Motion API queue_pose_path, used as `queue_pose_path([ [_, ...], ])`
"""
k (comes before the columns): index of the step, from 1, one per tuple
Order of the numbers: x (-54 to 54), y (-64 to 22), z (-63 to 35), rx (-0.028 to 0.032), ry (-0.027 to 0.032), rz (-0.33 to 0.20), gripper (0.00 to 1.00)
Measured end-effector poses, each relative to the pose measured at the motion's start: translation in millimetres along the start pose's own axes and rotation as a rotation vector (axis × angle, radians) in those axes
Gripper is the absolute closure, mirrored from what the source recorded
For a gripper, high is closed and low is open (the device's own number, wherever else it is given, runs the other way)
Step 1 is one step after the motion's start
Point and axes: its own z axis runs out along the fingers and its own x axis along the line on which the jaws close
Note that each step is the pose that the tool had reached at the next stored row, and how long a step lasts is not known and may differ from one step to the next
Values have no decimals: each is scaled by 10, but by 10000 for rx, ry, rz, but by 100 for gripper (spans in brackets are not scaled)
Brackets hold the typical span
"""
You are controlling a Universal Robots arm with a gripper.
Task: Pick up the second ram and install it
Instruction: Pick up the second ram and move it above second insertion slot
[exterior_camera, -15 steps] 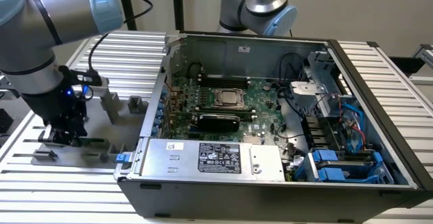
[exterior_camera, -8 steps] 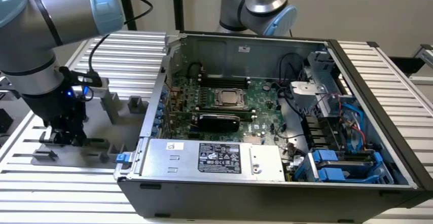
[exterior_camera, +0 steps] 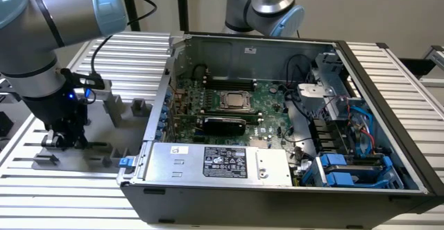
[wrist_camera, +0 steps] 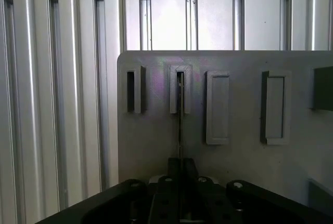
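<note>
The second ram [wrist_camera: 180,125] appears edge-on as a thin dark line, one end seated in a slotted grey holder block [wrist_camera: 180,90] on the grey holder plate [wrist_camera: 151,146]. My gripper [wrist_camera: 181,169] sits at its other end, both dark fingers pressed together against the stick. In the exterior view the gripper [exterior_camera: 64,139] points straight down over the holder plate [exterior_camera: 90,157], at the exterior view's left of the open computer case [exterior_camera: 277,188]. Inside the case lies the green motherboard [exterior_camera: 267,102] with its CPU socket [exterior_camera: 236,101] and dark memory slots [exterior_camera: 229,79].
Several more grey holder blocks [wrist_camera: 217,107] stand on the plate. A ribbed aluminium table [exterior_camera: 132,53] surrounds everything. The case walls [exterior_camera: 156,110] rise between plate and motherboard. A second arm's base [exterior_camera: 267,6] stands behind the case; cables and blue drive bays [exterior_camera: 347,167] fill its right side.
</note>
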Motion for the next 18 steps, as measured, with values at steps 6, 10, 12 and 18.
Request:
queue_pose_path([
  [6,0,0,0,-3,-1,85,100],
  [10,0,0,0,-3,-1,91,100],
  [12,1,0,0,-3,-2,82,100],
  [18,27,7,1,4,2,-138,100],
])
